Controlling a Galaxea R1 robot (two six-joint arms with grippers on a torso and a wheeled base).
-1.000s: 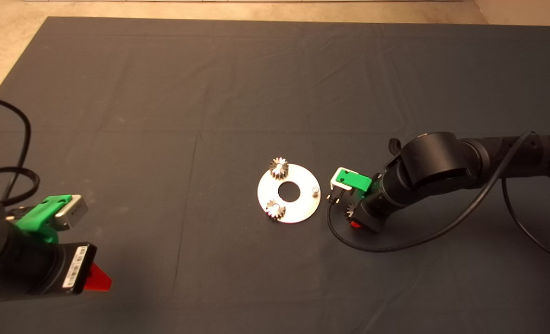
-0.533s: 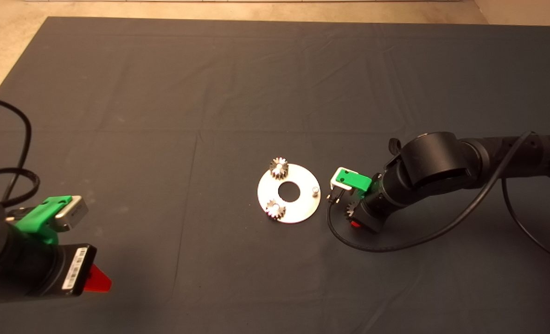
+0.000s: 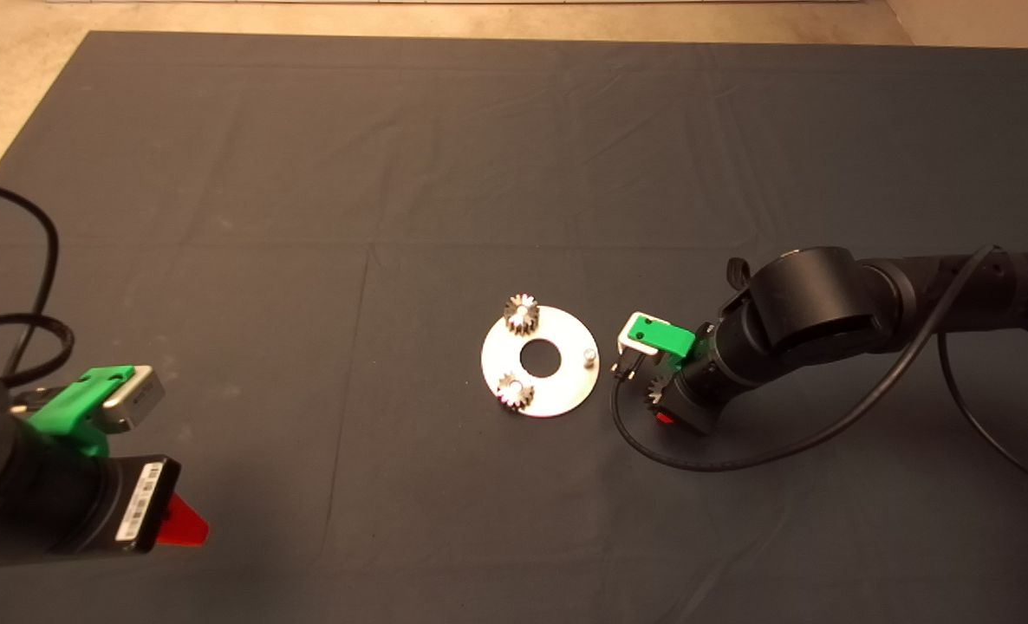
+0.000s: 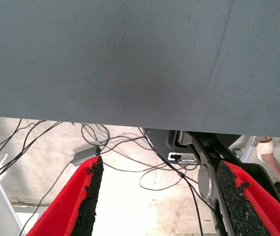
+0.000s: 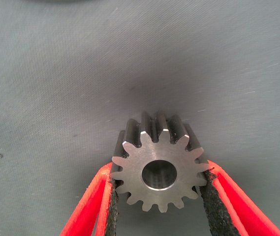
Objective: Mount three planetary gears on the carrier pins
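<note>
Pinching the third gear (image 5: 159, 169) by its teeth, the right gripper (image 5: 159, 196) could let it tilt and jam on the bare pin (image 3: 590, 354)

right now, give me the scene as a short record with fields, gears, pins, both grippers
disc: flat shiny disc on the mat, three pins
gears on pins: two, far gear and near gear
free pin: one, on the disc's right side
third gear: clamped between the right gripper's pads, off the disc
right gripper: shut on the third gear, just right of the disc
left gripper: open, holding nothing, parked at the mat's lower left edge
task left: third gear not yet on the free pin
</note>
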